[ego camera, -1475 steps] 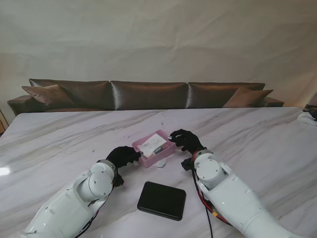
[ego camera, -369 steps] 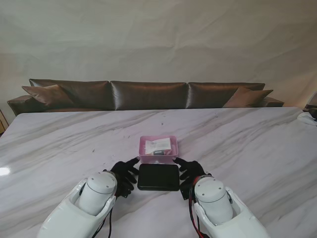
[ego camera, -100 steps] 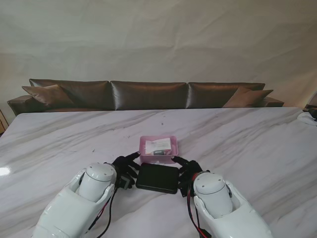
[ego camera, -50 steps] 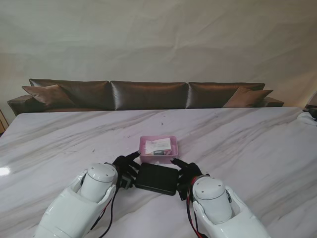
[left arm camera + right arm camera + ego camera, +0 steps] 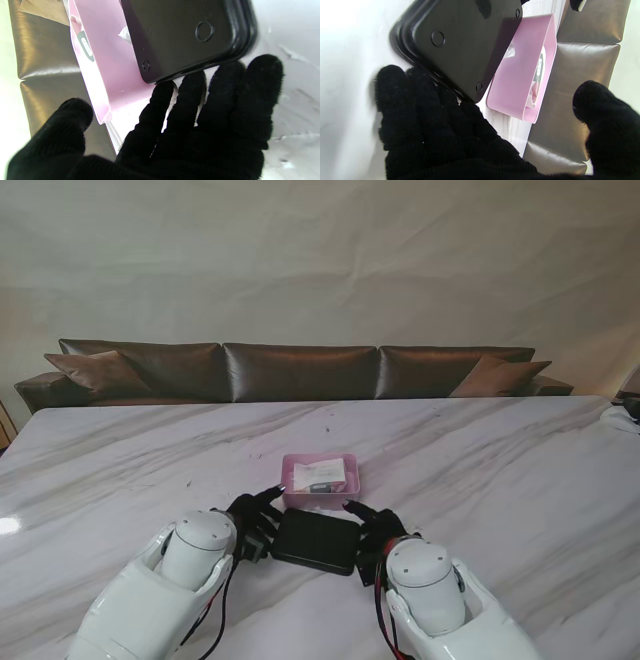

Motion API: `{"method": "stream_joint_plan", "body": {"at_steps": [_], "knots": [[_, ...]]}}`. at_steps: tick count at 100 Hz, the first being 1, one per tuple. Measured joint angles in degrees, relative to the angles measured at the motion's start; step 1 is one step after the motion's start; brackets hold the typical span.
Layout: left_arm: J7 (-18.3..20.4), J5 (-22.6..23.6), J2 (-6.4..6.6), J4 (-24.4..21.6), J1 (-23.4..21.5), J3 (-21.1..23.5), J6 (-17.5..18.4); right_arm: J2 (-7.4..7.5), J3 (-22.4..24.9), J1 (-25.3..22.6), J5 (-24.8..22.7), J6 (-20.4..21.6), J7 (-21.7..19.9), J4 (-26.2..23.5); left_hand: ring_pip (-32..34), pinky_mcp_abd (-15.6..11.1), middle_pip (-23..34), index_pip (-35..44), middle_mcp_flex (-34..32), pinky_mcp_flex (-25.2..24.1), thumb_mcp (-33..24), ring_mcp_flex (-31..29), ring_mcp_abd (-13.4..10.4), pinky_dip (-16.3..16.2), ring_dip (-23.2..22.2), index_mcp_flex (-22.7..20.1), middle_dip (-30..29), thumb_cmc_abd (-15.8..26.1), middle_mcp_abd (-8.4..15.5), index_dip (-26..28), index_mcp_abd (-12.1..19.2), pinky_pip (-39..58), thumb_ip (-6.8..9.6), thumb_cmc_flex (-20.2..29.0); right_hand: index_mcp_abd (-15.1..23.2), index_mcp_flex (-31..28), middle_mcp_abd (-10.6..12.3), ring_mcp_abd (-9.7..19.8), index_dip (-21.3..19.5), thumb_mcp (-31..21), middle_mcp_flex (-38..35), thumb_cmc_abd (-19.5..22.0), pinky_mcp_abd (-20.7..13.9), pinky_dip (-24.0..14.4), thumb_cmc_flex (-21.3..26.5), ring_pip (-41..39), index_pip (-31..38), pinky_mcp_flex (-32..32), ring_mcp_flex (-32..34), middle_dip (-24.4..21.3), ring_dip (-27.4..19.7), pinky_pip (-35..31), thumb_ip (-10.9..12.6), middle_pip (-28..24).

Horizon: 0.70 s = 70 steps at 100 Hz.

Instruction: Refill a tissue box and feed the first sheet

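Black lid [image 5: 316,541] low in centre frame, raised off the marble table [image 5: 520,470], clasped at its ends by left hand [image 5: 252,520] and right hand [image 5: 374,528], fingers under it; pink tissue box [image 5: 319,479] just beyond, tissue pack [image 5: 322,473] inside.

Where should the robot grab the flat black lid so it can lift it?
Probably by its two short edges, one hand from each side. The black lid is flat, thin and wide, so a pinch from above has little to hold. The left hand and right hand already flank those edges, fingers at the rim.
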<state>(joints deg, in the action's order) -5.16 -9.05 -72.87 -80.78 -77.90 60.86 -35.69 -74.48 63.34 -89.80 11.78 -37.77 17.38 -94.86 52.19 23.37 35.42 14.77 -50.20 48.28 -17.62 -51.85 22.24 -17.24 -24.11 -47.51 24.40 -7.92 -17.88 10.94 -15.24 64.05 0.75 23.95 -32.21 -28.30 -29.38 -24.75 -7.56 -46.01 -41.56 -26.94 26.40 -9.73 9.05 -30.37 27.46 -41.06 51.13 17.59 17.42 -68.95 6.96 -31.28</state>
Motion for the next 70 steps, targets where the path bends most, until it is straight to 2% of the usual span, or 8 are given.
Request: {"method": "stream_joint_plan", "body": {"at_steps": [30,70], "knots": [[-0.41,0.97,0.01,-0.41,-0.26,-0.09,0.00,-0.08,-0.40,-0.60,-0.16,0.03,0.74,-0.82,0.06,0.02,0.36,0.01,0.00,-0.62,0.00,0.31,0.00,-0.26,-0.05,0.05,0.04,0.00,-0.01,0.00,-0.04,0.31,0.00,0.00,-0.59,0.05,-0.50,-0.21,0.36,0.00,0.00,0.00,0.09,0.00,0.01,1.02,-0.71,0.01,-0.04,-0.09,-0.50,0.00,0.00,1.93],[-1.07,0.98,0.15,-1.04,-0.84,-0.06,0.51,-0.35,-0.83,-1.09,-0.06,0.04,2.03,-1.40,0.32,0.44,0.36,-0.81,0.05,-1.65,0.00,1.47,0.70,-0.67,-0.07,0.07,0.04,0.00,-1.54,-0.05,-1.43,0.49,0.00,0.00,-0.61,0.06,-0.76,-0.65,0.36,0.00,0.01,0.00,0.34,0.00,0.01,1.65,-0.72,0.15,-0.16,-0.77,-1.15,0.01,0.00,2.92]]}}
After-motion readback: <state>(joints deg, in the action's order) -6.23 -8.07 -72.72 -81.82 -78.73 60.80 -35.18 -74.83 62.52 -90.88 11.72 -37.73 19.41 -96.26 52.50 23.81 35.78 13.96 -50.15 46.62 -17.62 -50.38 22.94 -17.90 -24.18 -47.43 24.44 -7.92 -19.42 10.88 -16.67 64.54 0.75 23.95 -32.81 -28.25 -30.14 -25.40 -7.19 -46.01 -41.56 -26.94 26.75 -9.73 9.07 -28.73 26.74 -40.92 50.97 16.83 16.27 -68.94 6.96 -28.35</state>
